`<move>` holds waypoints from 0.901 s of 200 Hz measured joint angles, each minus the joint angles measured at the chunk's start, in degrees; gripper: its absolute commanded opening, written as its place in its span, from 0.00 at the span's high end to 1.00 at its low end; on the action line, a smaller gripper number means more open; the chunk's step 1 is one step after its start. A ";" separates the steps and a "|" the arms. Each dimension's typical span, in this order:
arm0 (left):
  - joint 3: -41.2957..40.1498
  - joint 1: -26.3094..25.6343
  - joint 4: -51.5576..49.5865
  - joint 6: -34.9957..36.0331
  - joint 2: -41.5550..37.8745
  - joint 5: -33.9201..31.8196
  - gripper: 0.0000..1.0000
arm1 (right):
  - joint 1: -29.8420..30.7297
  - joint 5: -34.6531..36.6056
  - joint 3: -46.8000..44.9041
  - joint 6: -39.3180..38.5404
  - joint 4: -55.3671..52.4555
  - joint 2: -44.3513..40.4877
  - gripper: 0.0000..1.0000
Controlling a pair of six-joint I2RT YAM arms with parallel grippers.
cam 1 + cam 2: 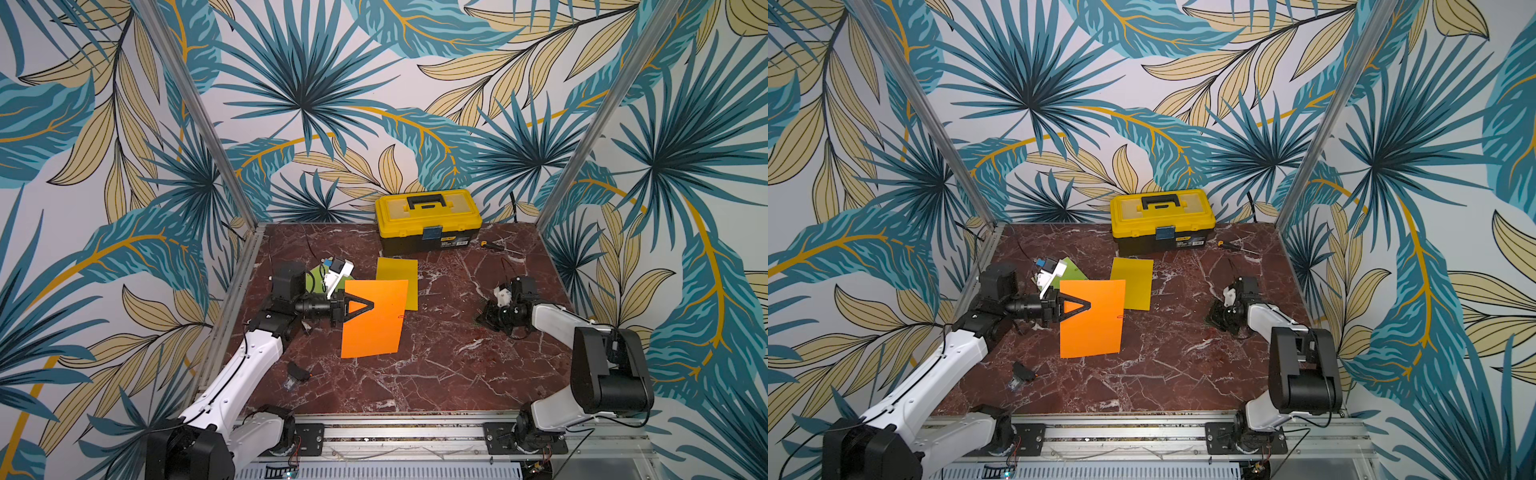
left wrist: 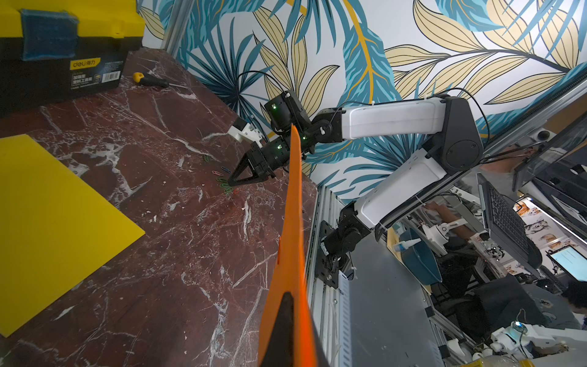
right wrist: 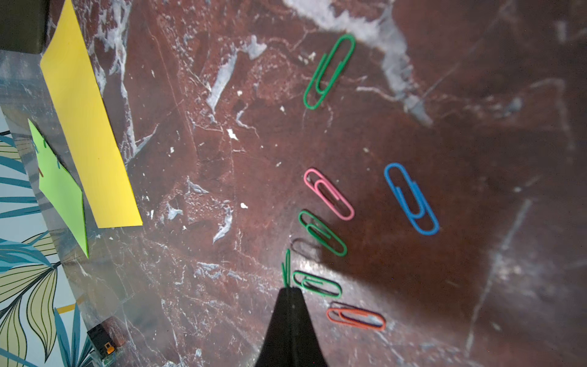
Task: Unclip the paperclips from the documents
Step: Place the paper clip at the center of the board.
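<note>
Orange sheet (image 1: 374, 328), yellow sheet (image 1: 397, 274), lime sheet (image 3: 60, 187), green, pink, blue paperclips (image 3: 328, 194), white-veined maroon marble table (image 1: 436, 365), yellow-and-black toolbox (image 1: 428, 220)

Your tabletop (image 1: 436, 374) looks like polished red-brown marble, glossy with white veins. Each paperclip (image 3: 328, 71) is bent wire under a smooth, shiny coloured coat. The orange sheet (image 1: 374, 328) and yellow sheet (image 1: 397, 272) look like smooth matt paper. The toolbox (image 1: 428, 220) is moulded plastic, faintly glossy; the rails (image 1: 395, 432) are brushed metal.
</note>
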 measured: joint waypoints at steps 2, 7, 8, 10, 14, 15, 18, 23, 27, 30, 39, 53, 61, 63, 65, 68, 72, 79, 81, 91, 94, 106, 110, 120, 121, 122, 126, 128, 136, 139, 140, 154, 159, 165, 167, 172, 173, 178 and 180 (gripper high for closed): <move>0.00 0.00 0.00 0.02 0.00 0.00 1.00 | 0.00 0.02 0.04 -0.04 -0.07 0.00 0.89; 0.00 0.00 0.00 0.00 0.00 0.00 1.00 | 0.00 0.20 0.13 0.04 -0.24 0.00 0.88; 0.00 0.00 0.00 0.02 0.00 0.00 1.00 | 0.00 0.17 0.15 0.02 -0.26 0.00 0.87; 0.00 0.00 0.00 0.02 0.00 0.00 1.00 | 0.00 0.20 0.20 -0.07 -0.35 0.00 0.87; 0.00 0.00 0.00 0.02 0.00 0.00 1.00 | 0.00 0.31 0.28 0.04 -0.48 0.00 0.85; 0.00 0.00 0.00 0.02 0.00 0.00 1.00 | 0.00 0.28 0.28 -0.02 -0.50 0.00 0.85; 0.00 0.00 0.00 0.00 0.00 0.00 1.00 | 0.00 0.35 0.35 -0.09 -0.55 0.00 0.84; 0.00 0.00 0.00 0.00 0.00 0.00 1.00 | 0.00 0.42 0.46 -0.09 -0.72 0.00 0.82; 0.00 0.00 0.00 0.00 0.00 0.00 1.00 | 0.00 0.50 0.50 -0.04 -0.83 0.00 0.81; 0.00 0.00 0.00 0.00 0.00 0.00 1.00 | 0.00 0.61 0.59 -0.13 -0.92 0.00 0.80; 0.00 0.00 0.00 0.02 0.00 0.00 1.00 | 0.00 0.70 0.70 -0.26 -1.03 0.00 0.78; 0.00 0.00 0.00 0.02 0.00 -0.02 1.00 | 0.00 0.85 0.74 -0.26 -1.27 0.00 0.75; 0.00 0.00 0.00 0.02 0.00 0.00 1.00 | 0.00 0.83 0.74 -0.26 -1.49 -0.02 0.74; 0.00 0.00 0.00 0.02 0.00 -0.02 1.00 | 0.00 0.81 0.74 -0.37 -1.53 -0.04 0.74; 0.00 0.00 0.00 0.02 0.00 -0.02 1.00 | 0.00 0.81 0.74 -0.46 -1.55 -0.04 0.74; 0.00 0.00 0.00 0.02 0.00 -0.02 1.00 | 0.00 0.79 0.74 -0.42 -1.66 -0.07 0.73; 0.00 0.00 0.00 0.02 0.00 -0.02 1.00 | 0.00 0.74 0.76 -0.48 -1.73 -0.11 0.73; 0.00 0.00 0.00 0.02 0.00 -0.02 1.00 | 0.00 0.55 0.79 -0.52 -1.84 -0.22 0.72; 0.00 0.00 0.00 0.02 0.00 -0.04 1.00 | 0.00 0.52 0.81 -0.57 -1.90 -0.28 0.72; 0.00 0.00 0.00 0.02 0.00 -0.11 1.00 | 0.00 0.00 0.94 -0.92 -2.05 -0.50 0.71; 0.00 0.00 0.00 0.00 0.00 -0.17 1.00 | 0.00 -0.15 1.01 -0.92 -2.10 -0.52 0.70; 0.00 0.00 0.00 0.02 0.00 -0.26 1.00 | 0.02 -0.92 1.51 -1.36 -2.38 -0.72 0.69; 0.00 0.00 0.00 0.02 0.00 -0.31 1.00 | 0.04 -1.20 1.70 -1.60 -2.45 -0.83 0.68; 0.00 0.00 0.00 0.02 0.00 -0.44 1.00 | 0.24 -1.84 2.25 -2.16 -2.64 -1.16 0.67; 0.00 0.00 0.00 0.02 0.00 -0.44 1.00 | 0.31 -1.97 2.34 -2.23 -2.67 -1.22 0.66; 0.00 0.00 0.00 0.02 0.02 -0.46 1.00 | 0.35 -2.03 2.38 -2.25 -2.69 -1.27 0.66; 0.00 0.00 0.00 0.02 0.02 -0.50 1.00 | 0.46 -2.34 2.62 -2.62 -2.80 -1.46 0.65; 0.00 0.00 0.00 0.02 0.02 -0.55 1.00 | 0.59 -2.56 2.73 -2.69 -2.82 -1.60 0.65; 0.00 0.02 0.00 0.02 0.02 -0.66 1.00 | 1.11 -3.34 3.17 -3.43 -2.86 -2.21 0.64; 0.00 0.02 0.00 0.02 0.04 -0.66 1.00 | 1.31 -3.61 3.30 -3.67 -2.91 -2.45 0.63; 0.00 0.02 0.00 0.02 0.04 -0.66 1.00 | 1.46 -3.80 3.39 -3.74 -2.91 -2.58 0.63; 0.00 0.04 0.00 0.02 0.13 -0.68 1.00 | 2.95 -5.75 4.07 -5.11 -2.86 -3.85 0.60; 0.02 0.04 0.00 0.02 0.17 -0.68 1.00 | 3.69 -6.45 4.17 -5.70 -2.64 -4.35 0.60; 0.02 0.04 0.00 0.02 0.28 -0.70 1.00 | 4.70 -7.58 4.31 -6.45 -2.34 -5.05 0.58; 0.02 0.04 0.00 0.02 0.28 -0.68 1.00 | 5.11 -8.09 4.33 -6.67 -2.19 -5.33 0.58; 0.02 0.04 0.00 0.02 0.39 -0.68 1.00 | 6.05 -8.96 4.35 -7.37 -1.81 -5.92 0.57; 0.02 0.04 0.00 0.02 0.39 -0.68 1.00 | 6.21 -9.11 4.35 -7.43 -1.79 -6.03 0.57; 0.02 0.07 0.00 0.02 0.50 -0.68 1.00 | 7.43 -10.25 4.35 -8.15 -1.25 -6.73 0.56; 0.04 0.07 0.00 0.02 0.52 -0.68 1.00 | 7.91 -10.80 4.35 -8.44 -1.05 -7.06 0.56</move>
